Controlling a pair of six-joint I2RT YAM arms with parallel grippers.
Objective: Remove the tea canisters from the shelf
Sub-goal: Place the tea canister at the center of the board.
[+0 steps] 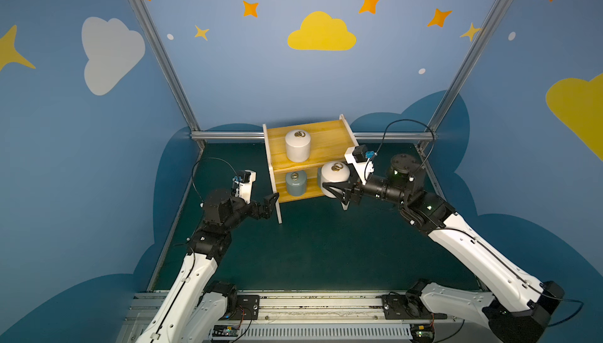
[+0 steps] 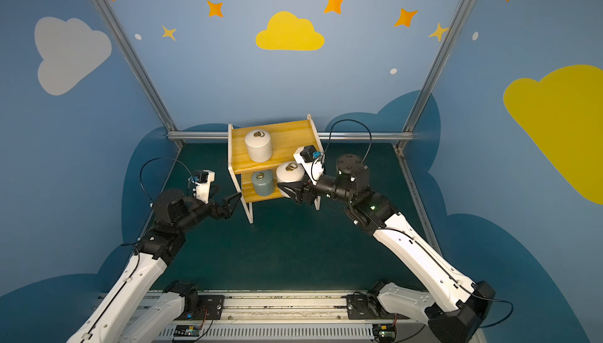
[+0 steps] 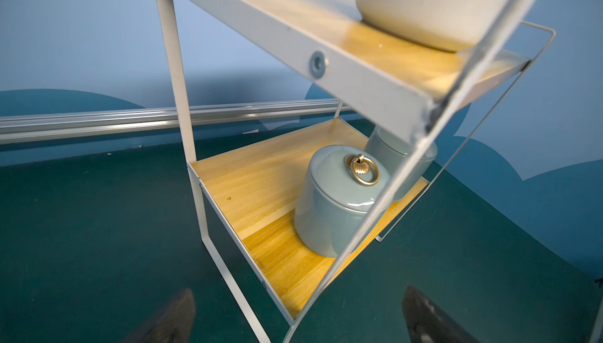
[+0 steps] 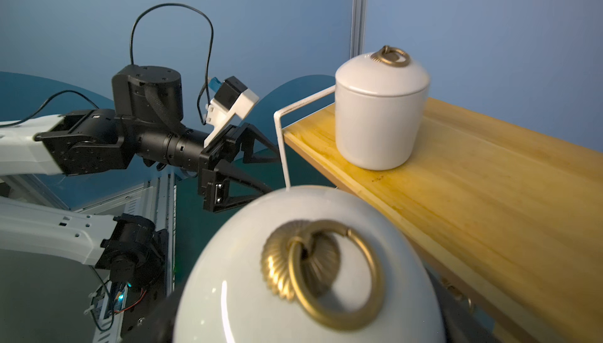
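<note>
Top views show your right claw clamped on a white canister, held just off the shelf front. Your left claw gapes empty beside it. The other white canister and two grey-blue canisters are left to remove.

This is a robot test room, painted like a playroom. Light blue walls with white and yellow clouds and orange stars stand around a dark green flat tabletop. Silver metal bars rise at its far corners. Two white and black robot arms sit on a grey metal rail at its near edge.
</note>
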